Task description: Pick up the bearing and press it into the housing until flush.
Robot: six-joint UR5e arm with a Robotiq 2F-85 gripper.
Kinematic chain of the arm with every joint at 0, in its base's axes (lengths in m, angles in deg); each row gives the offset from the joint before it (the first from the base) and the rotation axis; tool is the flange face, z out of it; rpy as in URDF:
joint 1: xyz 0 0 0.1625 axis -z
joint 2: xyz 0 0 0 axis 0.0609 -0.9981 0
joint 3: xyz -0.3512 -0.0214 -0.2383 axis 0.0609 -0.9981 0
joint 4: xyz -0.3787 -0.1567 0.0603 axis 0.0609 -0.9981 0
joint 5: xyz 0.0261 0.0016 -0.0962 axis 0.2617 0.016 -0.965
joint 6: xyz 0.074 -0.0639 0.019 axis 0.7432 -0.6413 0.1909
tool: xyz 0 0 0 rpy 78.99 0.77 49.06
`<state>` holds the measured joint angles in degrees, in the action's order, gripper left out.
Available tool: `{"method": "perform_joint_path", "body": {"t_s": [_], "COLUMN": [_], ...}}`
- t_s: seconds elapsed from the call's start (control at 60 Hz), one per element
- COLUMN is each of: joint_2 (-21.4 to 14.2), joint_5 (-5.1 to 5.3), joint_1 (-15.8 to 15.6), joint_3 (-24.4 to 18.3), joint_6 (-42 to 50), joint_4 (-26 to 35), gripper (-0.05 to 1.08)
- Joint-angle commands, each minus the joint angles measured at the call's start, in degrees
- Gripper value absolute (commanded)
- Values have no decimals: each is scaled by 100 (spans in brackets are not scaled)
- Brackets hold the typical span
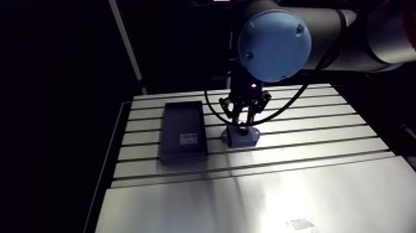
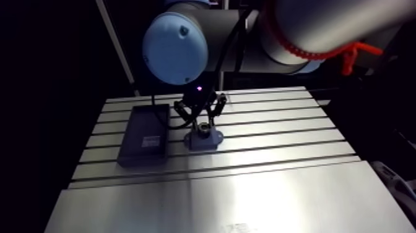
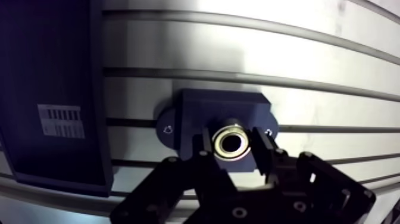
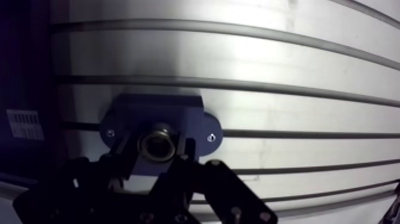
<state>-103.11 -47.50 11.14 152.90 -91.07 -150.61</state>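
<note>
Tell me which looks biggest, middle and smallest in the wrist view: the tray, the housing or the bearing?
1. tray: biggest, even though the view's edge cuts part of it off
2. housing: middle
3. bearing: smallest

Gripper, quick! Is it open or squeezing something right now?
The gripper: closed, holding the bearing between its two fingers, right at the housing.
</note>
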Motion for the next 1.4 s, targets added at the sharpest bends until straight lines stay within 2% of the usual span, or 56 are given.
{"method": "perform_joint_path", "body": {"t_s": [0.017, 0.333, 1.4], "joint_2": [14, 23, 32], "joint_5": [15, -11, -3], "joint_1": [-8, -8, -8], "joint_3": [4, 39, 75], "joint_6": [-3, -4, -12], "joint_4": [-21, -21, -30], "gripper": [62, 62, 62]}}
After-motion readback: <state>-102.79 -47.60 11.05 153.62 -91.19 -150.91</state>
